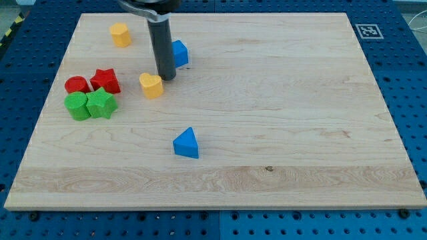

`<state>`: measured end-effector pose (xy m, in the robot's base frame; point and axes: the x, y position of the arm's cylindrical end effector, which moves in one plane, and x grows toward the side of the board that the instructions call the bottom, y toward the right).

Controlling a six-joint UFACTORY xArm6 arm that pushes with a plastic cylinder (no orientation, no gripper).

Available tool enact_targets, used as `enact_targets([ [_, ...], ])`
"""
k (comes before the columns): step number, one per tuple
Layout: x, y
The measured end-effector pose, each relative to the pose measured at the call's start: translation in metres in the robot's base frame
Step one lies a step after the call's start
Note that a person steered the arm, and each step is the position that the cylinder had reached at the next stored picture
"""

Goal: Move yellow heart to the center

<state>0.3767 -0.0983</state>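
Rod's tip (167, 77) down on board, bare (no jaws, holds nothing), just beside yellow heart (151, 85) on its upper right. Heart sits left of board centre, well apart from it. Risk: tip stands on wrong side, so push drives heart toward green star (101, 103), red star (105, 80).

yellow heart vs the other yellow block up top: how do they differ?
The yellow heart is notched on top; the yellow block looks like a plain faceted prism. The heart sits mid-left, beside my tip, which is at its upper right; the block sits apart near the view's top-left. The heart lies near the red and green cluster; the block stands alone. Both share the same yellow.
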Motion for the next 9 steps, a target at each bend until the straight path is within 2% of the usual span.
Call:
enact_targets([
  [2,-0.017,-0.026],
  [5,-0.004,-0.056],
  [7,0.047,-0.046],
  [9,0.054,-0.001],
])
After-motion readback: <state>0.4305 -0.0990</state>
